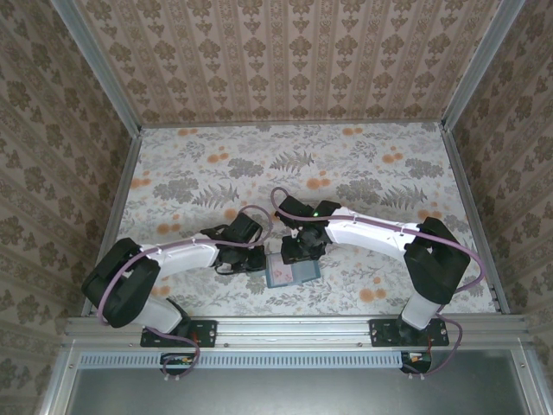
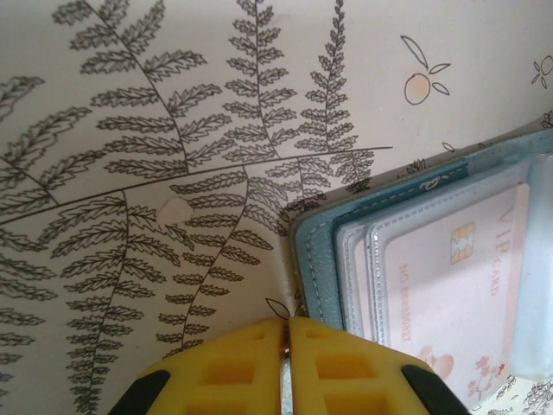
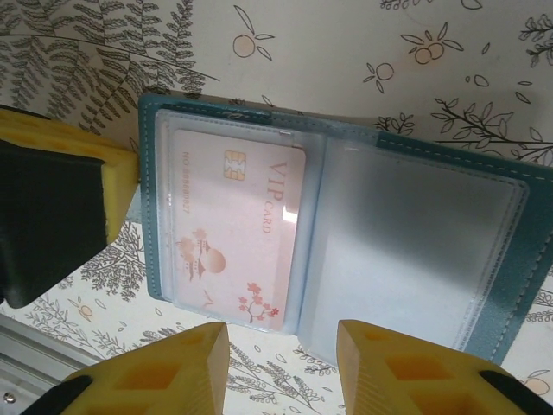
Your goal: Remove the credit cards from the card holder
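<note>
Nearest my lens I note the right gripper's (image 3: 281, 330) blocky yellow fingers spread at frame bottom, the open stitched teal card holder (image 3: 415, 233) centre with a pale credit card (image 3: 238, 225) in its glossy sleeve, and the left gripper (image 2: 288, 324) pressed together.

Card holder (image 3: 415, 233) lay open on the table (image 1: 389, 173) near the front edge. One credit card (image 3: 233, 233) sat in its left panel, with the left gripper (image 2: 288, 363) just beside that edge and the right gripper (image 3: 281, 333) over the middle.

A table (image 1: 259, 164) covered in a fern-and-orange print carries everything. The teal card holder (image 1: 290, 277) lies open on it, near the front edge.
</note>
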